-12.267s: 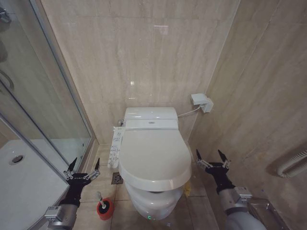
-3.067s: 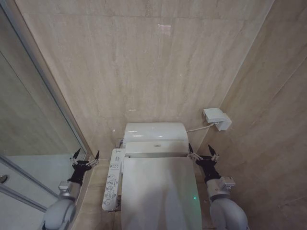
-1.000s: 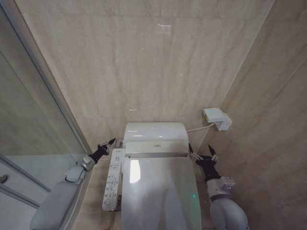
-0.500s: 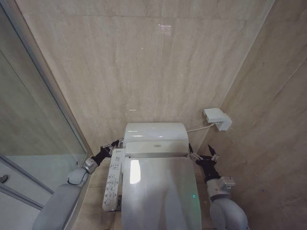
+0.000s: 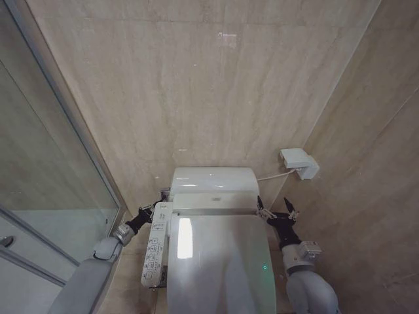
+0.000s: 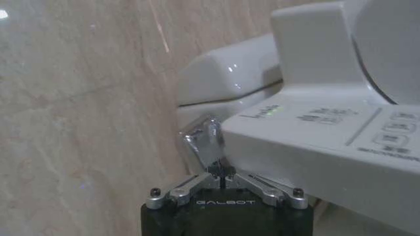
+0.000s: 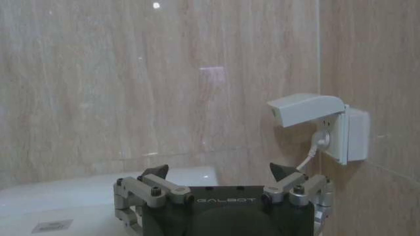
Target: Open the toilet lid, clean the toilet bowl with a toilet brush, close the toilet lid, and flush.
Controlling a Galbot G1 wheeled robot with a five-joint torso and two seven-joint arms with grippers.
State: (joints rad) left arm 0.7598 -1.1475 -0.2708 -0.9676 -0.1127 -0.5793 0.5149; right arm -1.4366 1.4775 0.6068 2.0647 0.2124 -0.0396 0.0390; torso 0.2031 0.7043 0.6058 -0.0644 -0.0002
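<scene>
The toilet lid (image 5: 222, 261) lies closed, so the toilet bowl is hidden under it. The toilet brush is out of view. My left gripper (image 5: 157, 207) reaches in beside the rear end of the white side button panel (image 5: 155, 247). In the left wrist view that gripper (image 6: 221, 173) is shut, its tips resting against a small chrome lever (image 6: 202, 141) between the panel (image 6: 315, 132) and the wall. My right gripper (image 5: 275, 212) hangs open with nothing in it, beside the lid's rear right corner; the right wrist view shows it (image 7: 218, 172) the same.
The white rear unit (image 5: 213, 183) of the toilet stands against the beige tiled wall. A white socket box (image 5: 299, 163) with a cable is on the right wall. The glass shower screen (image 5: 52, 170) closes off the left side.
My left arm has reached in from the shower side to the rear of the button panel, and its fingers have closed. The right arm has moved only a little. The camera tilted slightly.
</scene>
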